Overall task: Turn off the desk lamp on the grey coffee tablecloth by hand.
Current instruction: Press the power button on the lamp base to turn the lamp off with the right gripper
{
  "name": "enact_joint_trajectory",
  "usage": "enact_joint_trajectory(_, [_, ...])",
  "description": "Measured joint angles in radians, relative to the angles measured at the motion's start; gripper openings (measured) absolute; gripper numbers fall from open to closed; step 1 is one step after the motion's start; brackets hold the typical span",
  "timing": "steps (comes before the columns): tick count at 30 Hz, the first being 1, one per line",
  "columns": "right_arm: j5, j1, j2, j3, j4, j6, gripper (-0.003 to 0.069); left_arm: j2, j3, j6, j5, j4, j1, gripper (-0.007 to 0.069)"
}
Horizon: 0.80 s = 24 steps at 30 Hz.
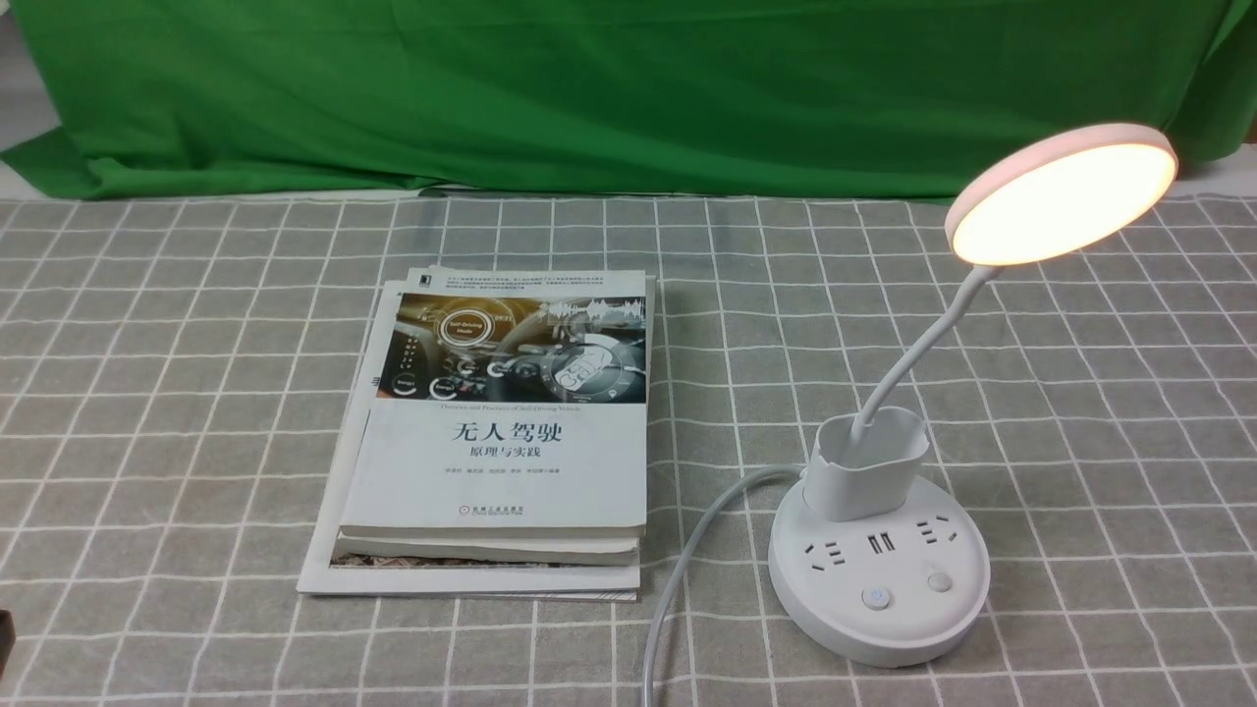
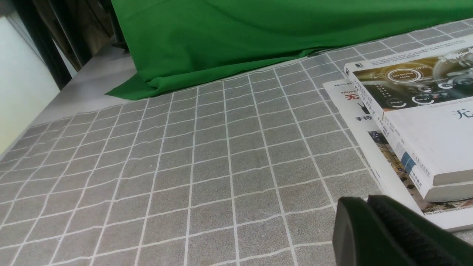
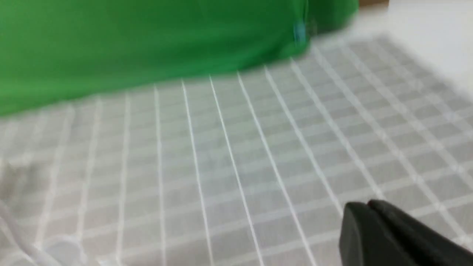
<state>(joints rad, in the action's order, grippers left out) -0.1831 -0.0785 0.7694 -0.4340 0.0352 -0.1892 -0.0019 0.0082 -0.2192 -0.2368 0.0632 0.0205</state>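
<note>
The white desk lamp (image 1: 877,550) stands at the right front of the grey coffee tablecloth (image 1: 157,393). Its disc head (image 1: 1063,194) is lit, glowing warm. Its round base shows sockets and two buttons (image 1: 876,596); a white cord (image 1: 687,550) runs off toward the front. My left gripper (image 2: 367,201) is shut and empty, low over the cloth (image 2: 184,159) beside the books. My right gripper (image 3: 367,205) is shut and empty over the cloth (image 3: 221,147); that view is blurred. Neither gripper shows clearly in the front view; only a dark bit (image 1: 5,638) shows at the left edge.
A stack of books (image 1: 501,432) lies left of the lamp, with a magazine beneath; it also shows in the left wrist view (image 2: 417,122). A green backdrop cloth (image 1: 589,88) hangs along the back edge.
</note>
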Motion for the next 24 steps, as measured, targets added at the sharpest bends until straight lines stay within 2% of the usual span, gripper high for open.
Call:
enact_joint_trajectory(4, [0.011,0.013,0.132,-0.002,-0.073,0.0,0.0048,0.0,0.0,0.0,0.0,0.0,0.0,0.002])
enact_joint_trajectory(6, [-0.012,0.052,0.217,-0.008,-0.111,0.022,0.0048,0.0,0.0,0.0,0.0,0.0,0.0,0.002])
enact_joint_trajectory(11, [-0.157,0.194,0.386,-0.093,-0.134,0.097,0.0059,0.0,0.0,0.0,0.0,-0.002,0.0,0.002])
enact_joint_trajectory(16, [-0.354,0.385,0.575,-0.277,-0.135,0.133,0.0055,0.0,0.0,0.0,0.0,-0.002,0.0,0.002])
enact_joint_trajectory(20, [-0.371,0.48,0.676,-0.369,-0.122,0.127,0.0055,0.0,0.0,0.0,0.0,-0.002,0.0,0.002])
enact_joint_trajectory(24, [-0.385,0.51,0.739,-0.401,-0.116,0.122,0.0055,0.0,0.0,0.0,0.0,-0.002,0.0,0.002])
